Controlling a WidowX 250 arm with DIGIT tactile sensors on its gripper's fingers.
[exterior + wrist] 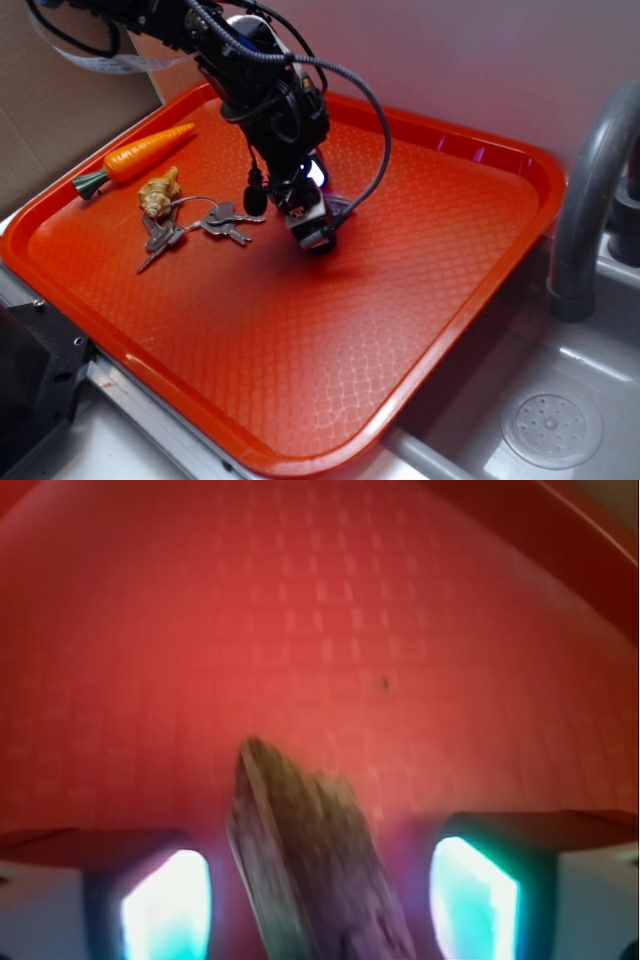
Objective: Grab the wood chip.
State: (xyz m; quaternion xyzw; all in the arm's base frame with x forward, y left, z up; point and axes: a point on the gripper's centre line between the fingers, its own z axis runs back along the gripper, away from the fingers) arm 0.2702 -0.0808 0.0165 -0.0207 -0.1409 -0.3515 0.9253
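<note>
The wood chip (310, 870), a rough grey-brown sliver with a pointed far end, lies on the orange tray (320, 610) in the wrist view. It sits between my gripper's (320, 900) two fingers, with a gap of tray showing on each side. The lit pads (165, 905) stand apart and do not touch it, so the gripper is open. In the exterior view my gripper (315, 228) is low over the tray's middle. It hides most of the chip there, and only a grey tip (340, 207) shows.
A toy carrot (140, 155), a tan charm (160, 193) and a bunch of keys (215, 220) lie on the tray's left part. The tray's raised rim (300, 458) runs all round. A grey sink (560, 420) with a faucet (590, 200) lies to the right.
</note>
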